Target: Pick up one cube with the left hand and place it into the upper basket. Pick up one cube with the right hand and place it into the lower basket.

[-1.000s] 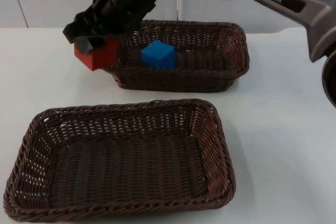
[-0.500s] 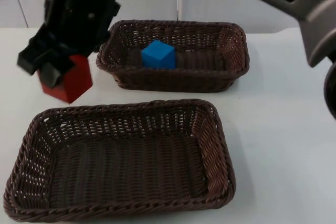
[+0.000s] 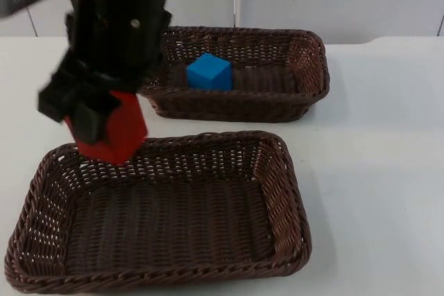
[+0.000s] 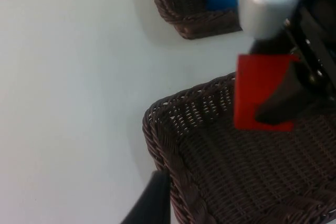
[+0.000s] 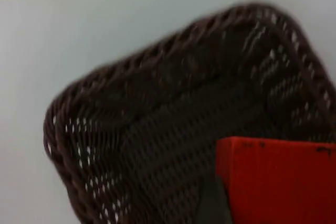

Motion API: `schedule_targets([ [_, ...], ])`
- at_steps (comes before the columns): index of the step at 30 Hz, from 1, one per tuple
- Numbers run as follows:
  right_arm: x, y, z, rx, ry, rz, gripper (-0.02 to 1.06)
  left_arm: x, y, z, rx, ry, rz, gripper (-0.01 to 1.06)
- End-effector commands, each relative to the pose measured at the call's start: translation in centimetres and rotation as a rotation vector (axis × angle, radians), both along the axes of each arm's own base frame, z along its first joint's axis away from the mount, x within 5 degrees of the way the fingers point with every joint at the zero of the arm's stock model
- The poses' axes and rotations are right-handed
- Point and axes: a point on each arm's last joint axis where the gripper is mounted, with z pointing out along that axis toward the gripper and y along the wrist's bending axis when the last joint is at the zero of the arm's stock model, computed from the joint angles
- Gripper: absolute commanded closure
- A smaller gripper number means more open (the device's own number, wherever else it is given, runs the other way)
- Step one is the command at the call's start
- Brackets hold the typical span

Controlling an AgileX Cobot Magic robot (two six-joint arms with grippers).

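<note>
Over the lower basket's far-left rim, red cube hangs tilted, one corner pointing down; no long axis, it's a cube. Right gripper is clamped on it. Half a second ago cube was left of the upper basket, over bare table. Blue cube sits in upper basket, unmoved. Left gripper: near lower basket's corner, fingers unclear.

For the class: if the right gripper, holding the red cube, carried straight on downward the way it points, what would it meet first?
Probably the lower basket: the right gripper holds the red cube above its far left corner, so rim or floor; depth is unclear.
</note>
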Motion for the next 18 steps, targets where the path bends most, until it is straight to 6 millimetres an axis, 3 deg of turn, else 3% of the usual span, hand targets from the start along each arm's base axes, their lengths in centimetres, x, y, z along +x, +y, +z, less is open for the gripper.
schedule_targets([
  [1,-1.1,-0.3,-0.3,0.006,-0.016,0.022,1.05,-0.1,0.0,0.0,0.005,-0.005,-0.003,0.14],
  [12,-3.1,-3.4,-5.0,0.099,-0.097,-0.023,1.05,-0.1,0.0,0.0,0.004,-0.007,-0.003,0.14],
  [17,-3.6,-4.4,-9.8,0.130,-0.135,-0.046,1.05,-0.1,0.0,0.0,0.004,-0.007,-0.003,0.14],
  [18,-3.6,-4.4,-9.8,0.130,-0.135,-0.046,1.05,-0.1,0.0,0.0,0.004,-0.007,-0.003,0.14],
])
